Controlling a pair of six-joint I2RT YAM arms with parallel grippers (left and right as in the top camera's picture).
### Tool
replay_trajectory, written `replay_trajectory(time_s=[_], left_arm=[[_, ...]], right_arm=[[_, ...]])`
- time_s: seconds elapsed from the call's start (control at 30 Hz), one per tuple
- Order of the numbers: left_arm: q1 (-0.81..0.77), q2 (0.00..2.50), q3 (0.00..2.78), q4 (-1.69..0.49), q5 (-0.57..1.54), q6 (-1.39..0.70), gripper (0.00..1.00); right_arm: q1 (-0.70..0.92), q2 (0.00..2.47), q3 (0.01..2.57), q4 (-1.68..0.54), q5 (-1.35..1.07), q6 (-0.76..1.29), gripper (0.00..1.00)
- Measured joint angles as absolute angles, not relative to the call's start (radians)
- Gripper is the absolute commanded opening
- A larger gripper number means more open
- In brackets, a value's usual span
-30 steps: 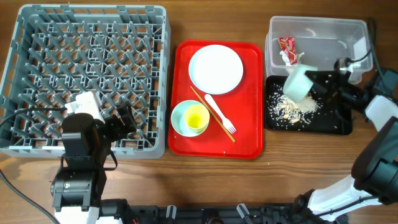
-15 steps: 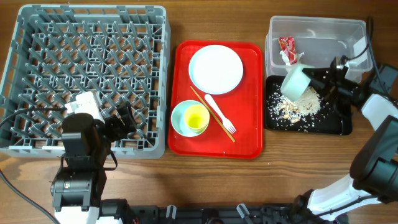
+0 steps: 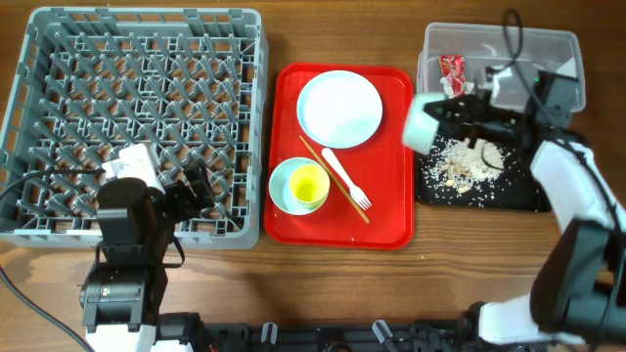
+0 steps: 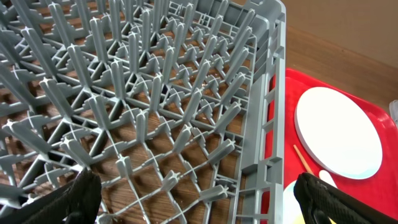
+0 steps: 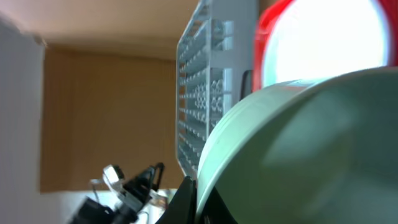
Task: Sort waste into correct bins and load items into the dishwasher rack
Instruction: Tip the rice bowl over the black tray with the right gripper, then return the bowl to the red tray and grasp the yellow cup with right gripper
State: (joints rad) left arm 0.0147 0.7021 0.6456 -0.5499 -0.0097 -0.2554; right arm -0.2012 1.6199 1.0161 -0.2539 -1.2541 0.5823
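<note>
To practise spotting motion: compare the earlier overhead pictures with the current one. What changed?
The right gripper, still holding the pale bowl, carried it left from over the black tray toward the red tray. The crumbs, left arm, rack and plate stayed put.

Overhead: even bright light, soft shadows. R wrist: bowl (image 5: 298, 149) v. blurred, plate (image 5: 323, 31) blown out.

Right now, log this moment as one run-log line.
right gripper: shut on mint bowl, tipped | left gripper: open over dishwasher rack | crumbs: in black tray
</note>
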Motion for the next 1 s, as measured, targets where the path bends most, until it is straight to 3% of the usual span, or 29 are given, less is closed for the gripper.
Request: replay_trajectory(time_s=[0.17, 0.43, 0.6, 0.83, 0.93, 1.0], left_arm=[[0.015, 0.702, 0.646, -0.550, -0.010, -0.255, 1.00], [0.015, 0.702, 0.646, -0.551, -0.010, -0.255, 1.00], [0.015, 0.702, 0.646, -0.550, -0.010, -0.255, 1.00], [0.015, 0.702, 0.646, -0.550, -0.010, -0.255, 1.00], [0.015, 0.702, 0.646, -0.550, -0.010, -0.255, 1.00], [0.015, 0.702, 0.646, -0.550, -0.010, -0.255, 1.00]], right_arm=[[0.022, 1.492, 1.106, -0.332, -1.050, 0.542, 0.05], [0.222, 1.503, 1.412, -0.732, -0.536, 0.303, 0.04], [0.289, 1.688, 1.733, -0.923, -0.403, 0.150, 0.04], [0.449, 2.083, 1.757, -0.887, -0.291, 0.062, 0.05], [0.488, 2.173, 1.757, -0.865, -0.272, 0.066, 0.09], [0.503, 2.175, 1.757, -0.858, -0.268, 0.068, 0.21]])
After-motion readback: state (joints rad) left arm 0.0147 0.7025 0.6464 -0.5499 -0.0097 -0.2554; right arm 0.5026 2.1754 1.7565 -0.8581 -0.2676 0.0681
